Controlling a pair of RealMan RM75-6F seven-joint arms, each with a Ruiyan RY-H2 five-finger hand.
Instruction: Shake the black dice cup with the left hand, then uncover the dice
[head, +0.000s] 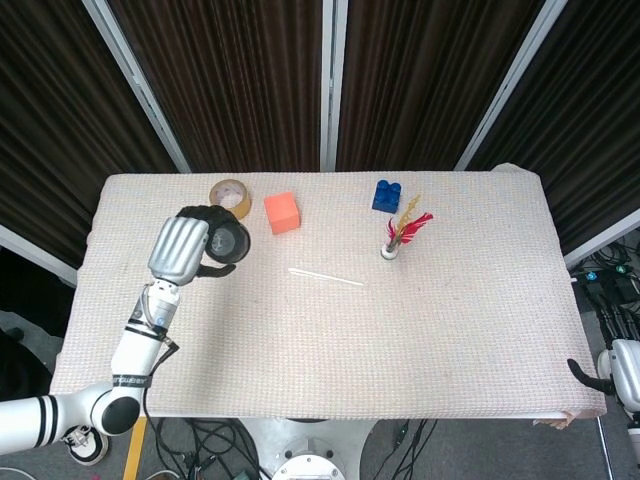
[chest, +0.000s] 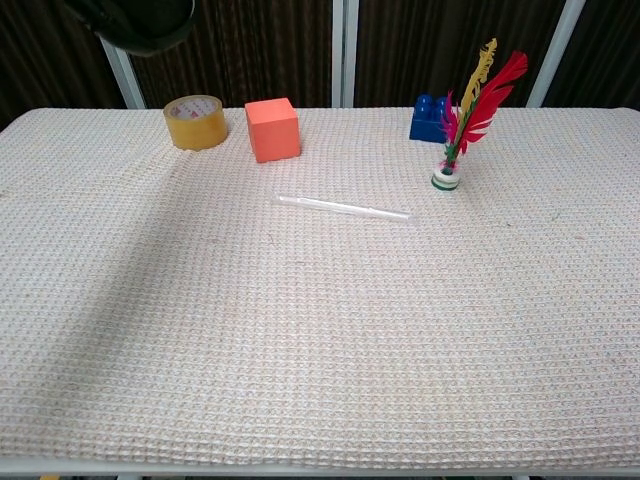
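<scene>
We see our left hand (head: 180, 248) up over the left part of the table (head: 450, 330). Its fingers (head: 205, 213) wrap around the black dice cup (head: 228, 243), which pokes out to the right of the hand. The head view shows the whole hand and cup. The chest view shows only the dark bottom of the cup (chest: 140, 22) at the top edge. Our right hand (head: 590, 378) peeks in at the table's right corner, and we cannot tell how its fingers sit.
</scene>
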